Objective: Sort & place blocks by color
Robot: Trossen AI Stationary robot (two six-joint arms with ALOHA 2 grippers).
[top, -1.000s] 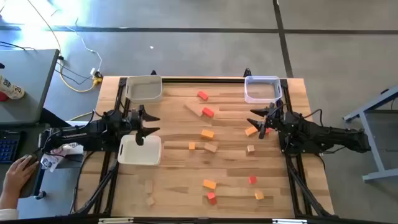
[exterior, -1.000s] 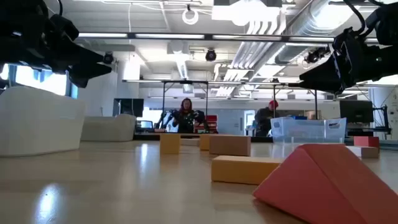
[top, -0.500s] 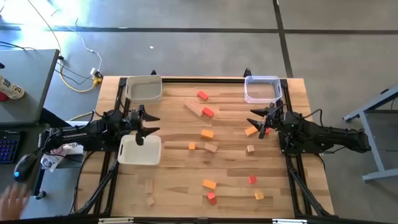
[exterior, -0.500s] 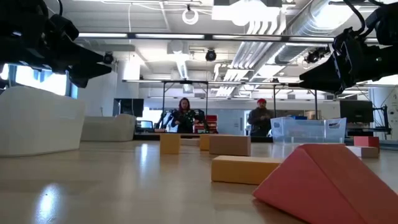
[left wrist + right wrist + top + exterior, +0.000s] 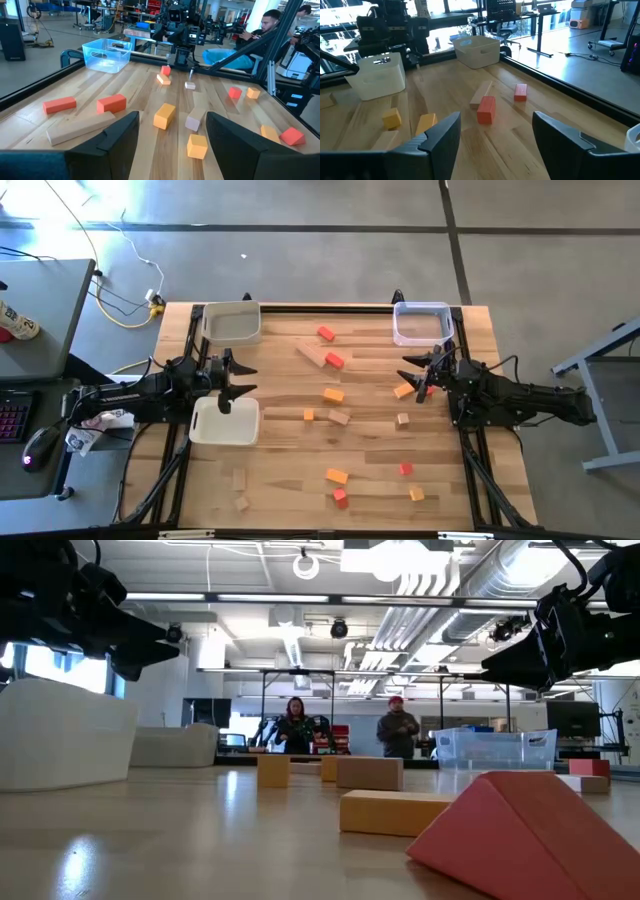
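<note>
Blocks [image 5: 334,395] of smooth wood — red, orange and plain cubes, wedges, one plank [image 5: 311,355] — are lying scattered over the table [image 5: 300,480]. Left gripper [image 5: 232,377] and right gripper [image 5: 415,375] are hovering, fingers spread, holding nothing.

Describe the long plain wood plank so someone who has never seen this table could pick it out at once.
Start at the clear bin in the table's far right corner and look toward the far white bin opposite. Roughly midway between them, a little nearer the table's middle, the plank lies at a slant, with a red block at its end. It is the only long piece, and plain pale wood, while its neighbours are short red or orange blocks.
</note>
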